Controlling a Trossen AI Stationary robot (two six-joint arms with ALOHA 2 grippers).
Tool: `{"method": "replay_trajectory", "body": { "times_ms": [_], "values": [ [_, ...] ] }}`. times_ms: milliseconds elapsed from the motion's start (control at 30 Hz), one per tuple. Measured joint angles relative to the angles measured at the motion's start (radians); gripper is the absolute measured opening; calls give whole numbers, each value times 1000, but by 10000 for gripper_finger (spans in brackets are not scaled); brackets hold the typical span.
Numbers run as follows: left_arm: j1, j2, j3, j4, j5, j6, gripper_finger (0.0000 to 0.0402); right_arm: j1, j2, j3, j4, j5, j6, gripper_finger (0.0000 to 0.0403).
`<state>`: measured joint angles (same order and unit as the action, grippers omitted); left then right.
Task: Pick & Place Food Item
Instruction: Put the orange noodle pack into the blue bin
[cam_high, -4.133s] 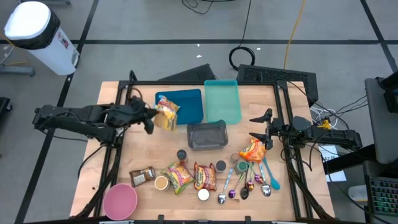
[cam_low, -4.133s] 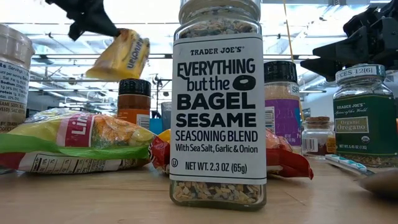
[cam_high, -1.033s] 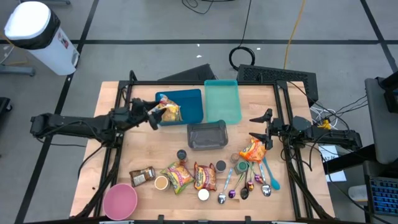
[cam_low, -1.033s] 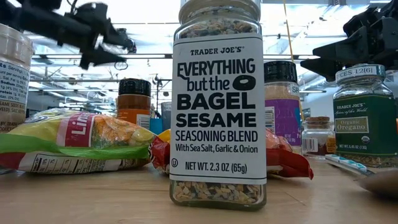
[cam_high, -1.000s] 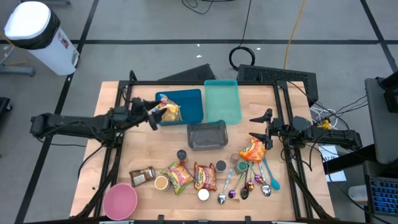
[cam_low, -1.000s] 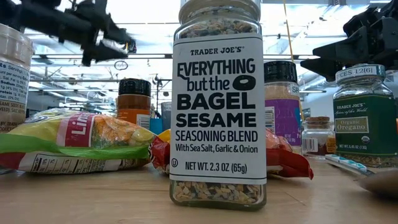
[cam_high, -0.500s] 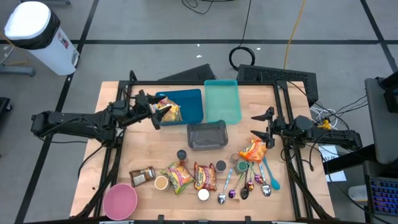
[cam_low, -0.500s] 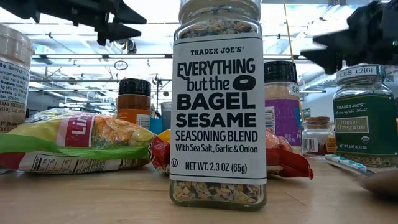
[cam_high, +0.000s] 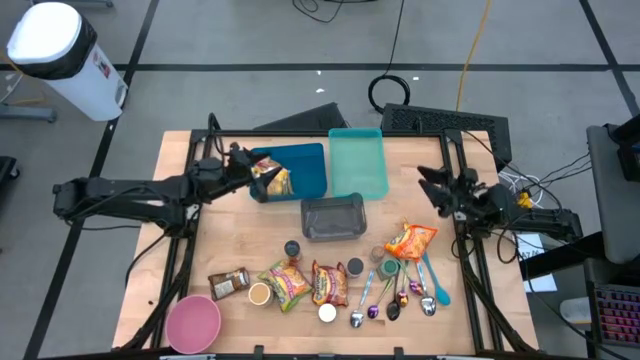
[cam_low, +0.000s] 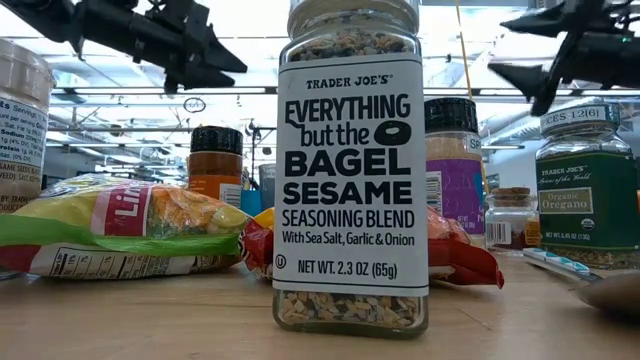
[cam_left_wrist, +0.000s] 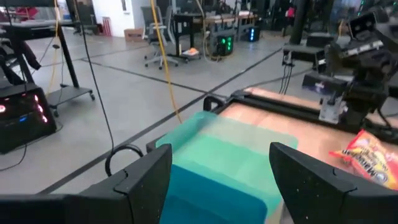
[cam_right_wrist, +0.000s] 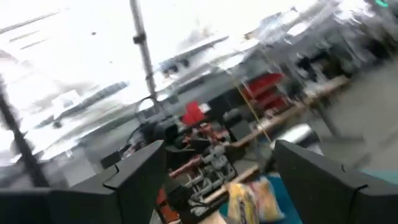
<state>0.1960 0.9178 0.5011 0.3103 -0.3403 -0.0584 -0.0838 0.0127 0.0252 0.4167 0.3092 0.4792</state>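
A yellow food packet (cam_high: 272, 178) lies in the blue bin (cam_high: 305, 165) at the far left of the table, against the bin's left wall. My left gripper (cam_high: 243, 166) hovers open just left of that bin, pointing nearly level over it, and touches nothing. In the left wrist view its fingers stand wide apart over the blue bin (cam_left_wrist: 205, 193). An orange snack bag (cam_high: 411, 240) lies flat on the table at the right. My right gripper (cam_high: 430, 187) is open, tipped upward beyond the bag's far side, clear of it. The right wrist view shows the yellow packet (cam_right_wrist: 252, 199) far off.
A teal bin (cam_high: 358, 165) stands beside the blue one, with a clear grey container (cam_high: 333, 218) in front of them. Spice jars, noodle packets (cam_high: 330, 283), spoons (cam_high: 400, 295) and a pink bowl (cam_high: 193, 322) crowd the near edge. A tall seasoning jar (cam_low: 350, 170) stands close to the low camera.
My left gripper has drawn away from the yellow packet toward the table's far edge, risen a little and rolled, and has opened. My right gripper has risen off the orange bag, tipped upward and rolled, and it stays open. The packet, held up in my left gripper before, now lies in the blue bin; the bag lies where it was.
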Motion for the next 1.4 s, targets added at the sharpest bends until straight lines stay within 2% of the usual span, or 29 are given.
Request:
{"method": "replay_trajectory", "body": {
  "times_ms": [100,167,267,333,433,567,633,733,900,1033,1133,1300,1400],
  "values": [
    [0,19,0,2,0,13,278,0,21,50,-75,-27,124,293],
    [0,29,0,-2,1,24,278,0,74,101,-227,-94,217,293],
    [0,43,0,5,1,28,278,1,203,249,-398,-224,329,292],
    [0,47,0,-3,1,29,278,1,305,369,-598,-316,456,290],
    [0,45,0,3,3,29,278,1,464,552,-1013,-425,595,285],
    [0,46,0,-1,3,23,278,0,611,709,-1456,-461,693,279],
    [0,46,0,0,3,23,278,-2,654,733,-1561,-469,712,279],
    [0,46,0,0,3,25,278,-2,668,733,-1616,-468,760,279],
    [0,46,0,0,3,27,278,-2,670,693,-1590,-460,820,279],
    [0,46,0,0,3,27,278,3,713,693,-1594,-414,872,279],
    [0,46,0,0,3,29,278,22,764,689,-1576,-415,866,279],
    [0,46,0,-3,3,47,278,58,851,673,-1447,-414,832,279],
    [0,46,0,-8,3,54,278,73,905,673,-1447,-392,829,279]
  ]
}}
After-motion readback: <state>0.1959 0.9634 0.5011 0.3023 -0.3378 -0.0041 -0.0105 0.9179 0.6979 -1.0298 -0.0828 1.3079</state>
